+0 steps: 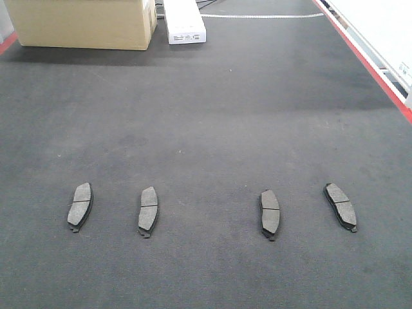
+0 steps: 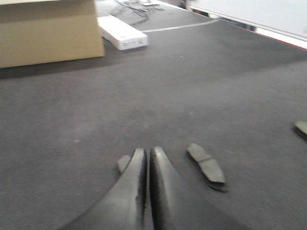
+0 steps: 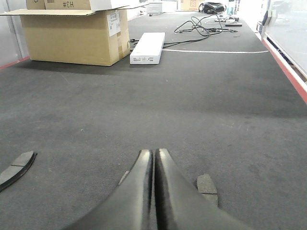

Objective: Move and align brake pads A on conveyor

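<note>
Several brake pads A lie in a rough row across the dark conveyor [image 1: 212,109], friction face up: far left [image 1: 80,206], inner left [image 1: 148,210], inner right [image 1: 270,214], far right [image 1: 340,206]. No gripper shows in the front view. My left gripper [image 2: 147,151] is shut and empty above the belt, with one pad [image 2: 206,165] just to its right and another [image 2: 124,163] partly hidden behind its left finger. My right gripper [image 3: 154,152] is also shut and empty. One pad [image 3: 207,188] lies to its right and another [image 3: 17,168] far to its left.
A cardboard box [image 1: 84,22] and a long white box [image 1: 185,22] stand on the belt at the far left end. The red frame edge [image 1: 380,80] runs along the right side. Cables [image 3: 206,24] lie beyond the boxes.
</note>
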Available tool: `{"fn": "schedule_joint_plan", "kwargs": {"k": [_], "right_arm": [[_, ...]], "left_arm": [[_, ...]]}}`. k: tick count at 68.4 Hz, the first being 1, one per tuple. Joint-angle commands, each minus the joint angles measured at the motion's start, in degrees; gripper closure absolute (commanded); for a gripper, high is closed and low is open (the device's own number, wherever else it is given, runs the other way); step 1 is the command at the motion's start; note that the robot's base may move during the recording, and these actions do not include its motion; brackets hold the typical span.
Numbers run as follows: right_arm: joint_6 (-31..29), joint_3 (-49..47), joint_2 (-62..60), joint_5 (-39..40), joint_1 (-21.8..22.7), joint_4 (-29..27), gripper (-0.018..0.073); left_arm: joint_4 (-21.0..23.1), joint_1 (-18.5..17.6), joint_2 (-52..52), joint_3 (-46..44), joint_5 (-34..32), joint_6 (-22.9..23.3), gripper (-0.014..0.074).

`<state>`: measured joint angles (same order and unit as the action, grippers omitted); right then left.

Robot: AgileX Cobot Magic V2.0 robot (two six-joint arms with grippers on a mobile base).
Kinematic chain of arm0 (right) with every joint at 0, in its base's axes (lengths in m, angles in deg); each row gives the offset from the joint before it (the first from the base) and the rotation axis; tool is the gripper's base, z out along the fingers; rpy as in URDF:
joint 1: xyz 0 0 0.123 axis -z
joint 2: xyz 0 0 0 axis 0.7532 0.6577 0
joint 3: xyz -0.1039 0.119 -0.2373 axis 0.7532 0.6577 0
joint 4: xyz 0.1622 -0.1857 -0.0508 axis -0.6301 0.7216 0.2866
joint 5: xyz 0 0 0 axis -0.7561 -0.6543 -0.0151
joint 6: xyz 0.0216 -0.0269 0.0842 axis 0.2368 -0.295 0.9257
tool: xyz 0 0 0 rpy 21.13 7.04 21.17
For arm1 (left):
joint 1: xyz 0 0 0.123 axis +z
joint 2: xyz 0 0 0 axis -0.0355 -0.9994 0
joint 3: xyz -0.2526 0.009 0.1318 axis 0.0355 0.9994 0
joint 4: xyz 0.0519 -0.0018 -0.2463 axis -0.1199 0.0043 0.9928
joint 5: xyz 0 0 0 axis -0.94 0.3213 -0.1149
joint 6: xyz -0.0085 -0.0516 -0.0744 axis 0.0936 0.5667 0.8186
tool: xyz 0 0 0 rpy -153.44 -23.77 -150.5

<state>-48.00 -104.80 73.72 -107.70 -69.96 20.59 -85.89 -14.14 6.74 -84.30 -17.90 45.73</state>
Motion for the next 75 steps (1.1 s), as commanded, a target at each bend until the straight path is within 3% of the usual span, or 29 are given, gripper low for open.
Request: {"fn": "schedule_joint_plan", "kwargs": {"k": [1, 13, 23, 26, 32, 37, 47, 75], "right_arm": [[-0.56, -1.50, 0.71, 4.20, 0.30, 1.18, 0.0568], [-0.56, -1.50, 0.71, 4.20, 0.30, 1.18, 0.0568], [-0.56, -1.50, 0.71, 4.20, 0.30, 1.18, 0.0568], [-0.56, -1.50, 0.71, 4.20, 0.30, 1.18, 0.0568], [-0.56, -1.50, 0.71, 4.20, 0.30, 1.18, 0.0568], [-0.56, -1.50, 0.71, 4.16, 0.30, 1.12, 0.0568], [-0.56, -1.50, 0.71, 4.22, 0.30, 1.11, 0.0568], [-0.56, -1.50, 0.71, 4.22, 0.30, 1.11, 0.0568]], "left_arm": [[3.74, 4.31, 0.50, 1.36, -9.71, -2.02, 0.0603], [9.86, 13.34, 4.00, 9.45, -17.77, -2.02, 0.0603], [12.62, 17.74, 8.81, 17.09, -24.00, -2.02, 0.0603], [12.62, 17.94, 10.85, 16.77, -19.57, -2.17, 0.0603], [12.62, 17.88, 14.94, 16.88, -17.18, -3.92, 0.0603], [12.62, 17.70, 14.54, 16.88, -17.36, -5.66, 0.0603], [10.81, 17.70, 14.60, 16.88, -17.36, -5.70, 0.0603], [10.88, 17.70, 14.54, 16.78, -17.47, -5.64, 0.0603]]}}
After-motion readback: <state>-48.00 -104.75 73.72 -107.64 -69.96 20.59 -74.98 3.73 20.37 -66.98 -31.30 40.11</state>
